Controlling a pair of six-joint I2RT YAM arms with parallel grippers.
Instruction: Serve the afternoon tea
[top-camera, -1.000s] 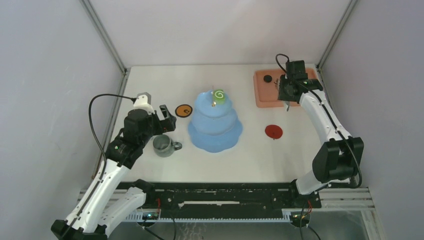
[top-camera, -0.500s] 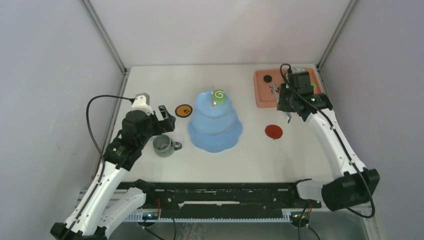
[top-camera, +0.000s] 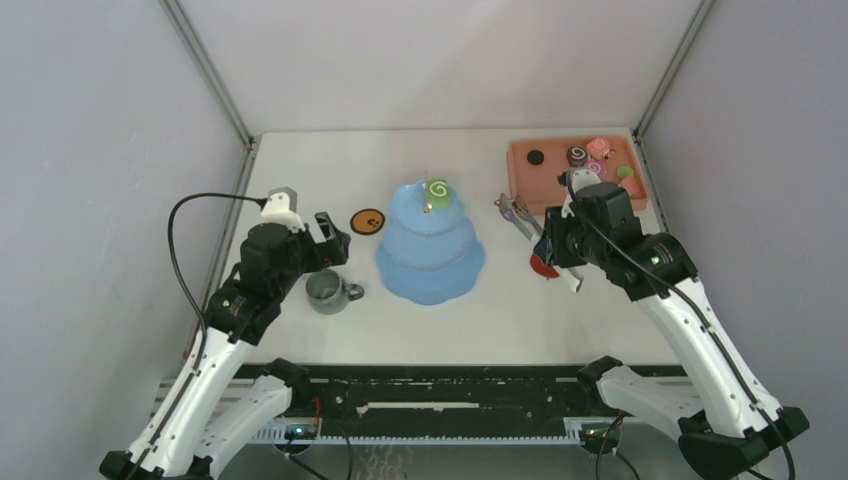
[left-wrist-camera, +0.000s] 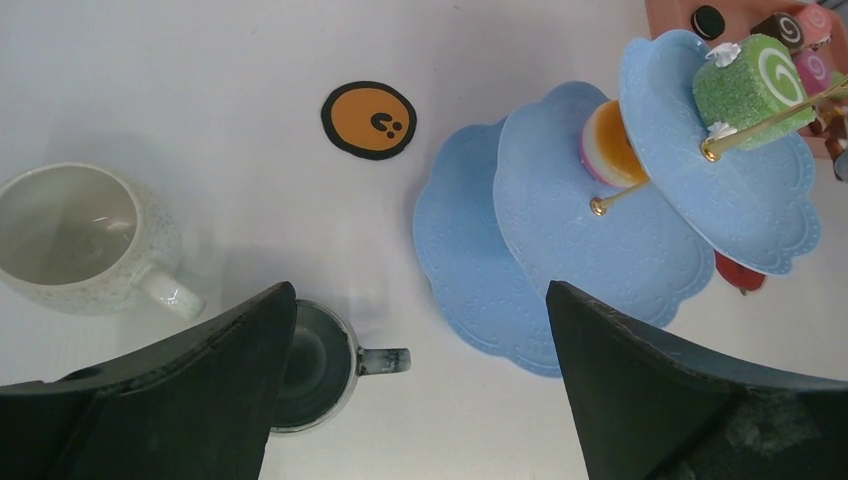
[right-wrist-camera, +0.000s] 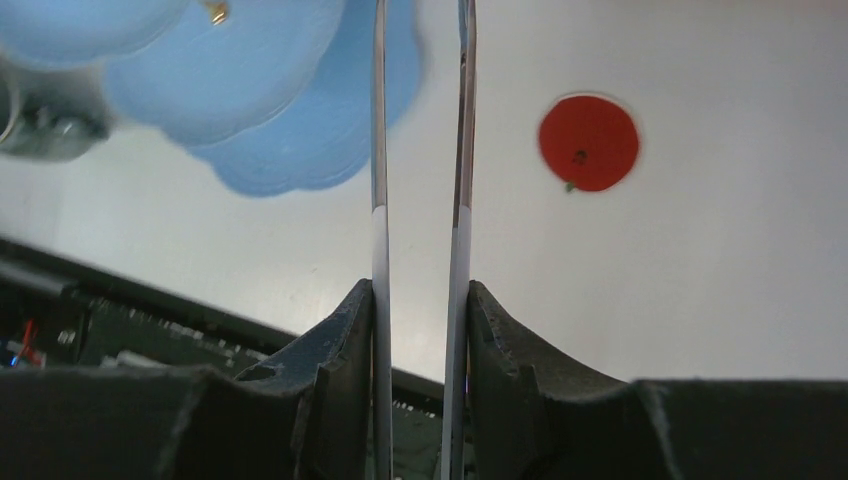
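- Blue cake stand (top-camera: 430, 262) sits centre frame; right gripper (top-camera: 553, 243), right of it, clamps metal tongs (top-camera: 515, 212).
- Left wrist: left gripper (left-wrist-camera: 420, 295) spread wide, empty; grey-green mug (left-wrist-camera: 315, 365) by its lower-left finger.
- Right wrist: metal tongs pinched between the fingers; cake stand upper left.

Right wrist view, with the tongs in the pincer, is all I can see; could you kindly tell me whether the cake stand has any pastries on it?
Observer: Yes, a green swirl roll sits on the top tier of the cake stand.
Operator: Thank you; is anything on the middle tier?
Observer: An orange tart lies there, seen from the left wrist.
Operator: Where are the other pastries, please?
Observer: The other pastries are on the salmon-pink tray, far right in the top view.
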